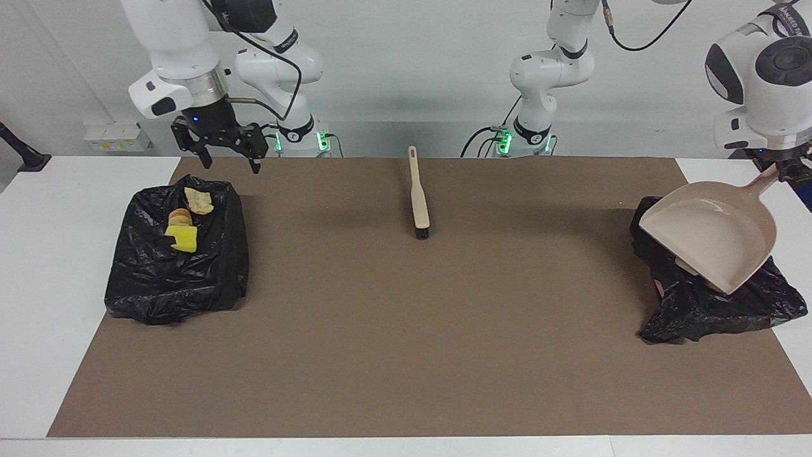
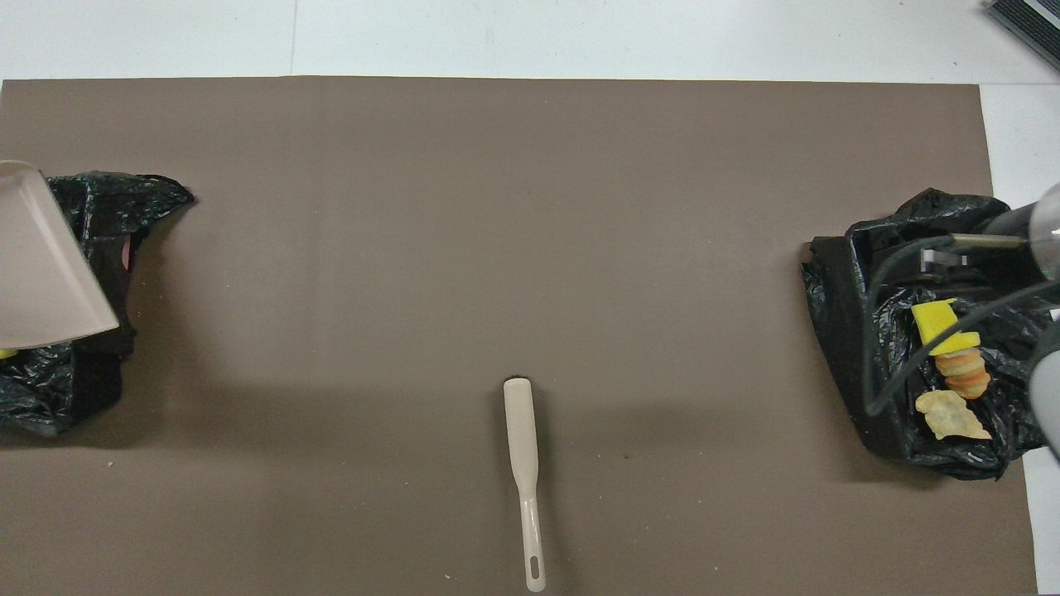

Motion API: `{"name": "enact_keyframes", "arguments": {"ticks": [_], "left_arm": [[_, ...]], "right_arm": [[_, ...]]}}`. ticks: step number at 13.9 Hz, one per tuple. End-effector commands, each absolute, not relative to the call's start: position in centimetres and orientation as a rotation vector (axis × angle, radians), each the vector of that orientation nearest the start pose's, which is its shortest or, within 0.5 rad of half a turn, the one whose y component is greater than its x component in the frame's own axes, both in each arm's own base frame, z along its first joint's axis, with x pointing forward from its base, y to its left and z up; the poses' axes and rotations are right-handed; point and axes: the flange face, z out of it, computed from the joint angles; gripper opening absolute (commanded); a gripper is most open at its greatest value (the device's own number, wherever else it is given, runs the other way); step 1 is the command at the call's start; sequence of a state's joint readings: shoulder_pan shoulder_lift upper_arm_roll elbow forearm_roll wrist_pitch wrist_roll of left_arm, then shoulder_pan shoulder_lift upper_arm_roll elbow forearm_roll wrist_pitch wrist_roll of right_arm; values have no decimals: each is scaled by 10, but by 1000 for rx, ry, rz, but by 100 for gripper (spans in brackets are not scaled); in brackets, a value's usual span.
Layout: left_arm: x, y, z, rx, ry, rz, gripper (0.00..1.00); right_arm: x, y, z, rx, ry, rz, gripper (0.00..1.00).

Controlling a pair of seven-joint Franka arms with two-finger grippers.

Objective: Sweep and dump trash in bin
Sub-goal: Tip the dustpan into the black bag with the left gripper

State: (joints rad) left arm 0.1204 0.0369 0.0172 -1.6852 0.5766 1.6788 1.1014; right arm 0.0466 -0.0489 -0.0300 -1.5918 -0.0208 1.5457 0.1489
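Note:
My left gripper [image 1: 785, 170] is shut on the handle of a beige dustpan [image 1: 713, 231], which it holds tilted, mouth down, over a black bag-lined bin [image 1: 710, 304] at the left arm's end of the table. The dustpan [image 2: 41, 265] covers most of that bin [image 2: 91, 232] in the overhead view; a yellow scrap [image 2: 7, 353] peeks out beside it. My right gripper [image 1: 231, 162] is open and empty above a second black-bagged bin [image 1: 171, 266]. On that bag lie a yellow sponge piece [image 1: 183, 239] and tan chunks [image 1: 199, 200].
A beige hand brush [image 1: 419, 197] lies on the brown mat [image 1: 406, 330] midway between the bins, handle toward the robots, bristles away. It also shows in the overhead view [image 2: 522, 430]. White table borders the mat.

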Motion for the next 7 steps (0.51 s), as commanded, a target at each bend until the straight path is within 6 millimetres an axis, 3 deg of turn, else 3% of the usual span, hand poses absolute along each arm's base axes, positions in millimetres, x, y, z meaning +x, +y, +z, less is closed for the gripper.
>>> {"name": "enact_keyframes", "arguments": {"ticks": [1,4,7], "left_arm": [[551,94,568,-2544,1148,380,0],[537,51,552,-2743,990,278,0],[538,-9,538,-2846,859,238,0]], "right_arm": [[528,-24,644,-3119,159,5,100],[529,-39,634,-3109,199,24,100],[525,-33,632,-3115,176,31,100]]}}
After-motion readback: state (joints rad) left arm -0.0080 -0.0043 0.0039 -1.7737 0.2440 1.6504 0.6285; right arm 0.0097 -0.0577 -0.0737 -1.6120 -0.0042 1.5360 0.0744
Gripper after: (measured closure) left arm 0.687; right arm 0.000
